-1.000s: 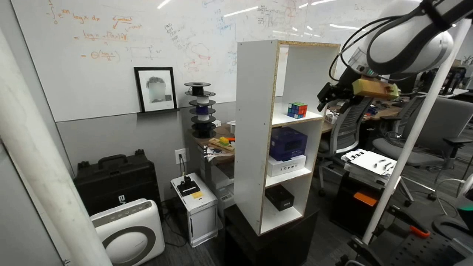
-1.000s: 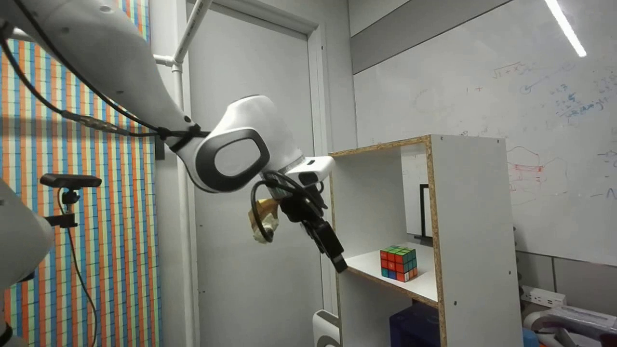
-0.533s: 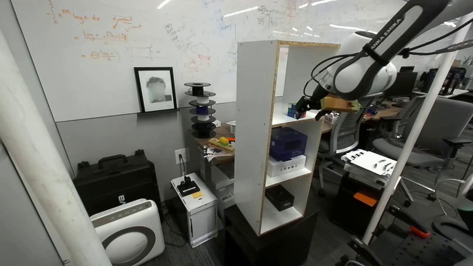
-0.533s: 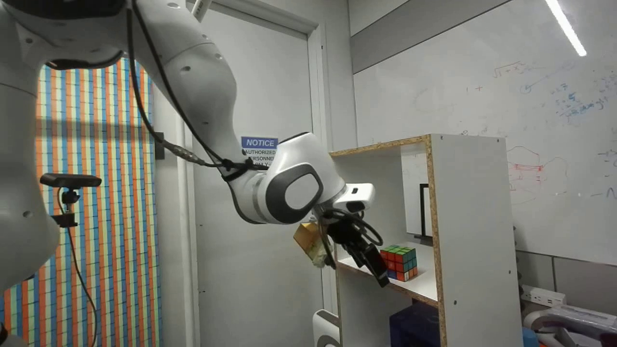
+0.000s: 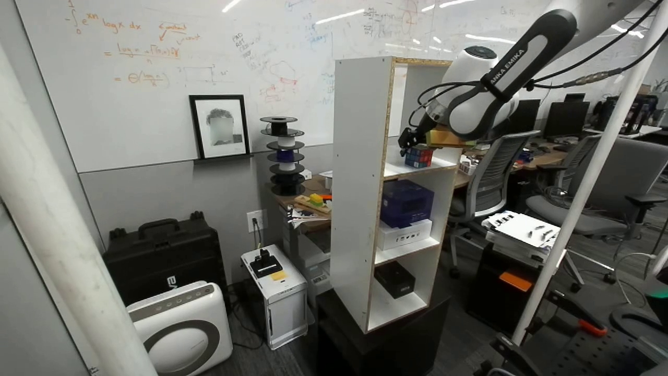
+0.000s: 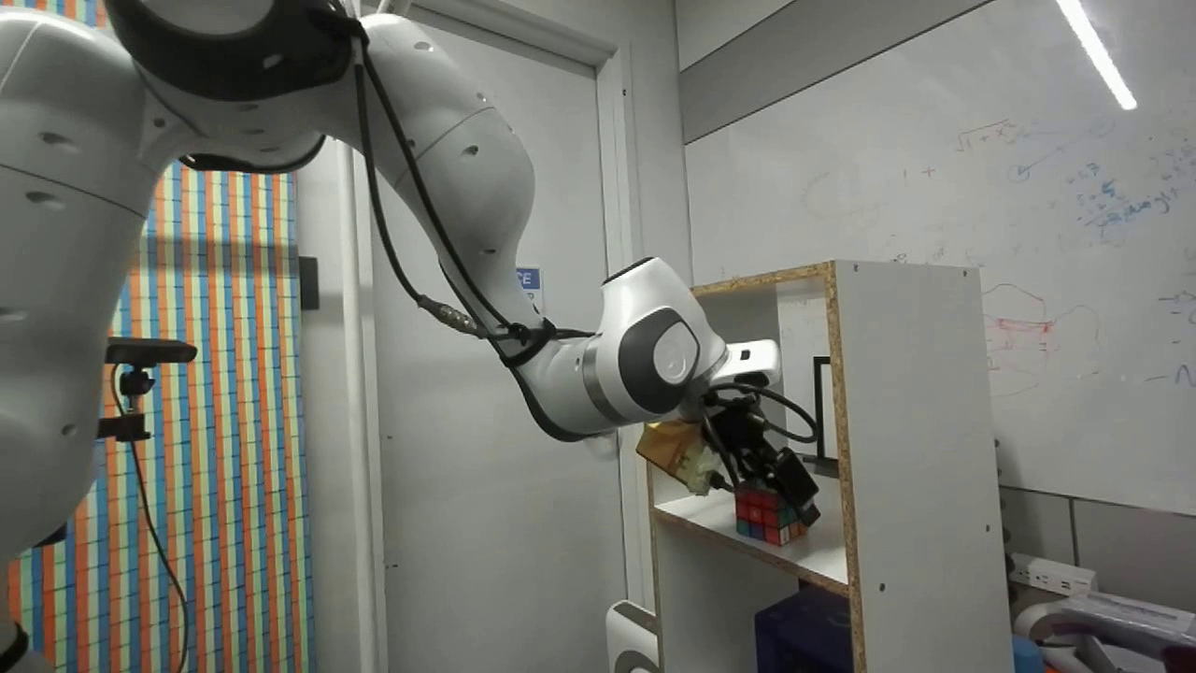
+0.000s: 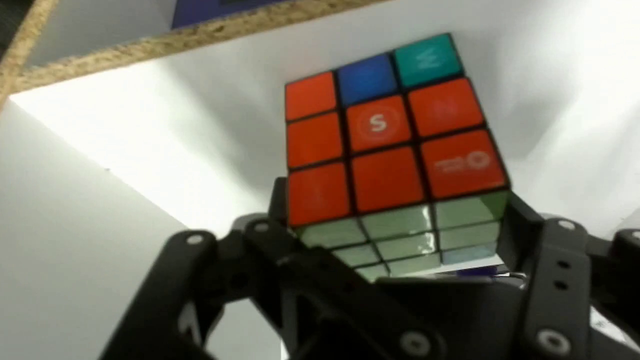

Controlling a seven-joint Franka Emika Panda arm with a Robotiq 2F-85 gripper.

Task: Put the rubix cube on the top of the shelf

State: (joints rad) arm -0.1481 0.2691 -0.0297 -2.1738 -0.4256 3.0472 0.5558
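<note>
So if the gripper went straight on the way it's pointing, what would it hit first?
Most likely the Rubik's cube, which the gripper straddles in the wrist view. The fingertips might instead pass its sides and meet the shelf board beneath; depth there is unclear.

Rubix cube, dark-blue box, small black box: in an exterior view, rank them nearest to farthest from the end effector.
1. Rubix cube, upper compartment of the shelf.
2. Dark-blue box, middle compartment.
3. Small black box, bottom compartment.
</note>
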